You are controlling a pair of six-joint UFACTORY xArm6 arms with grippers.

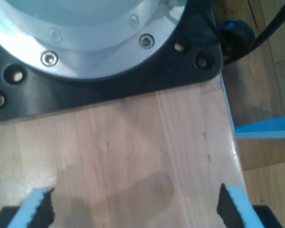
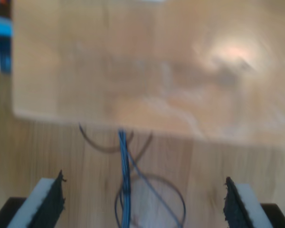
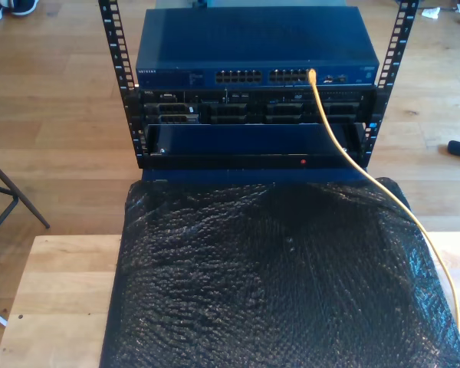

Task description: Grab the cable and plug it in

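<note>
First wrist view: my first gripper [image 1: 135,209] hangs with jaws spread wide and empty above a pale wooden table [image 1: 147,142], facing a black and silver arm base [image 1: 99,52].

Second wrist view, blurred: my second gripper [image 2: 142,204] is also spread and empty, over thin blue wires [image 2: 123,166] on a wooden floor.

Exterior view: the yellow cable [image 3: 368,172] runs from the frame's lower right across black bubble wrap [image 3: 276,284]. Its end sits in a port of the blue network switch [image 3: 253,46] in the upper middle.
</note>
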